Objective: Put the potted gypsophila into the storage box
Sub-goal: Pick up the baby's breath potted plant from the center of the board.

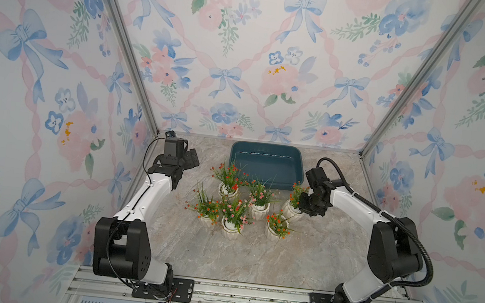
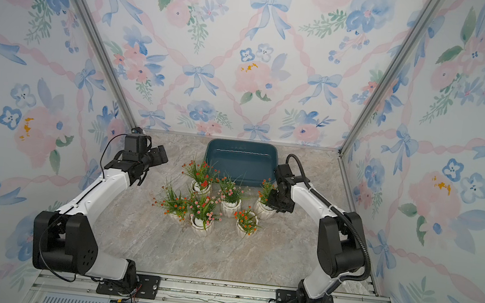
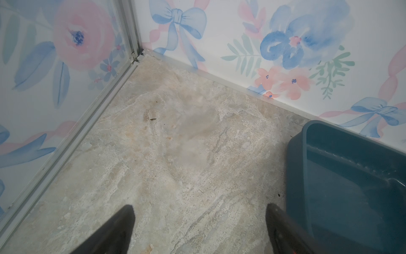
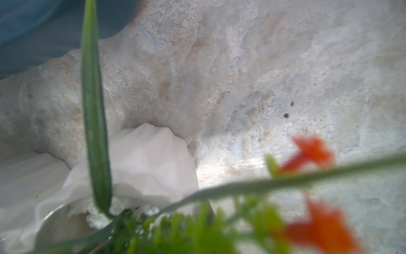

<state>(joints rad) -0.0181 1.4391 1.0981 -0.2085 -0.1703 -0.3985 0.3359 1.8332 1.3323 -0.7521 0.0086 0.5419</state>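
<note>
Opening the first pick: planting the right gripper [image 1: 306,206] among the sprigs of the rightmost potted gypsophila [image 1: 289,210], just near of the empty storage box [image 1: 266,145] at far centre; cannot tell whether clamped yet. With the left gripper [image 3: 197,211] at far left, fingers apart. Next, likely: securing the pot, lifting clear of five neighbours [image 1: 259,211], crossing the rim.

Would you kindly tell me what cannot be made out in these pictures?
Right gripper: in both top views its own body and the sprigs hide its tips; the right wrist view shows none, so a hold on the pot cannot be judged.
Blossoms: blurred in the right wrist view, too near the lens.
Box: cut off by the left wrist picture's edge.
</note>
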